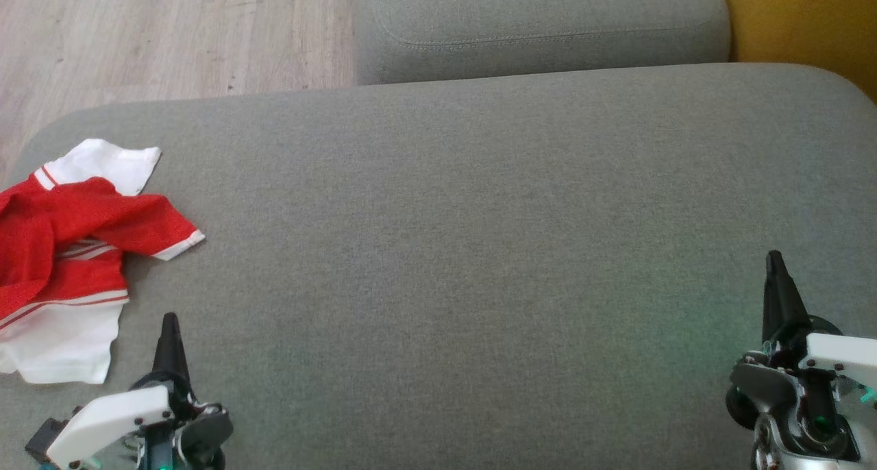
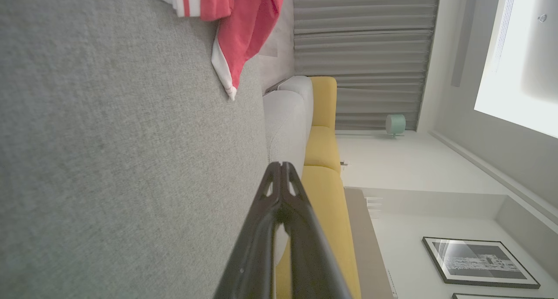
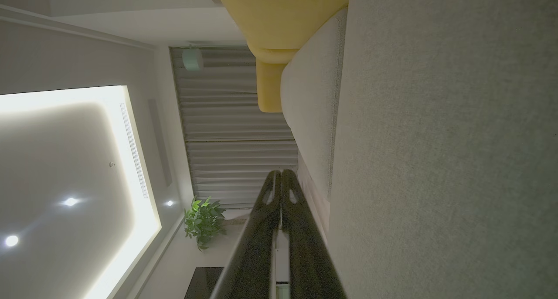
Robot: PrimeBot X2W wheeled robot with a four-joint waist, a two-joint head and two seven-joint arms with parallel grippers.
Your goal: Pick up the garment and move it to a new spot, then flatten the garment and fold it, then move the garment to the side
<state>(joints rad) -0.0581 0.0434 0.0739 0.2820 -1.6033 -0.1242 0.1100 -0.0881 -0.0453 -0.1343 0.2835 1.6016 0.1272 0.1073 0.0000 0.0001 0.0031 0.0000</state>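
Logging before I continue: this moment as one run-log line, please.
garment: crumpled, left end of grey cushion | left jaws: shut, empty, near garment | right jaws: shut, empty | fold: not done

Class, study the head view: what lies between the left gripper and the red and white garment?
Nothing but a bare strip of grey cushion separates the left gripper from the garment; the head view shows it.
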